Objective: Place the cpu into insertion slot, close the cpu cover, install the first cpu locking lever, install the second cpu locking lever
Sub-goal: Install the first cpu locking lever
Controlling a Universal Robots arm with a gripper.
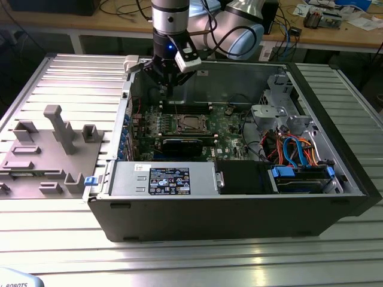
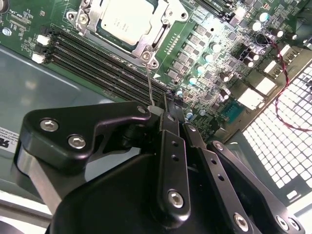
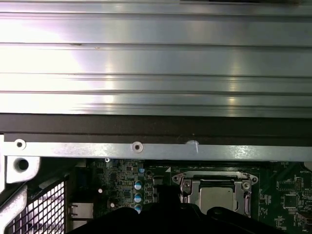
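In the exterior view, a grey fixture block is lying at the view's left on a ribbed metal worktop. To its right, an open computer case is resting on the same worktop, with a green motherboard showing inside. The arm is reaching down from above, and its gripper is hanging over the far left part of the board. Right of the gripper, mid-board, the insertion slot is sitting with the cpu in it. Further right, orange and blue cables are running through the case.

The second wrist view is showing what the exterior view cannot: the gripper with its black jaws pressed together, pinching the end of a thin wire lever. That lever is running up to the corner of the cpu cover, which is lying flat around the cpu. Memory slots are lying beside the socket, toward the case wall.

The first wrist view is looking the other way, taking in the worktop beyond the case rim. Below the rim, the cover is framing the cpu.
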